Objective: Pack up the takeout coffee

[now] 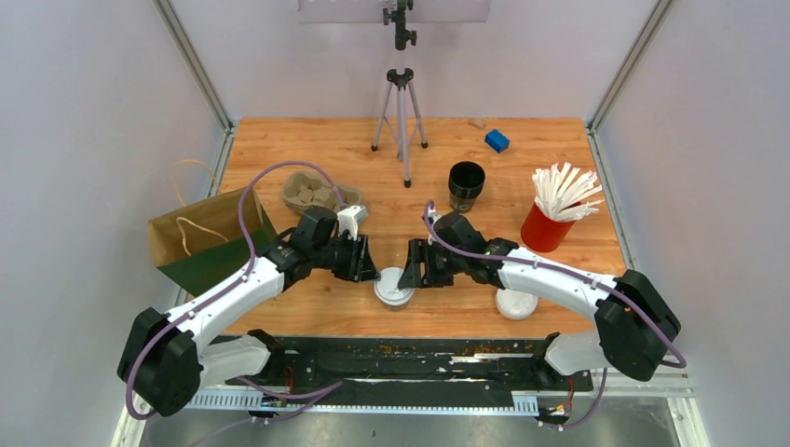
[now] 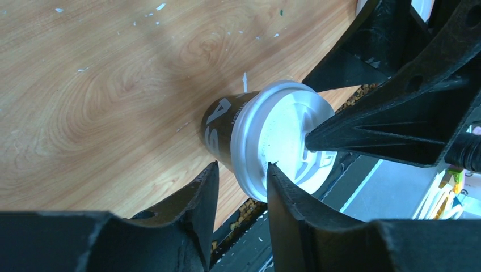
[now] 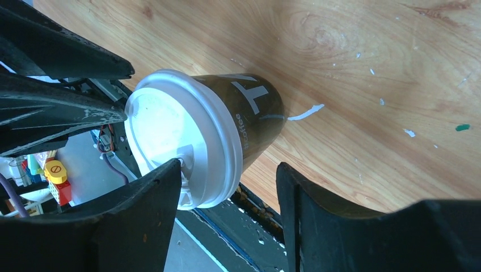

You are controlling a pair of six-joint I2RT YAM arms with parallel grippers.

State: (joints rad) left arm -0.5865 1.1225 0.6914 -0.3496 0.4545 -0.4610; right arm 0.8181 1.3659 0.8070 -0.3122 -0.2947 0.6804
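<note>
Between left pincer (image 1: 369, 270) and right pincer (image 1: 414, 271): coffee cup (image 1: 393, 288), upright.

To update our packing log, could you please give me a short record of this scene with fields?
middle cup: lidded, upright, between both arms
left fingers: astride its lid rim; grip unclear
right fingers: open, astride the same cup
second cup: no lid, behind the right arm
bag: left of the left arm
carrier: behind the left arm, no cups seen
</note>
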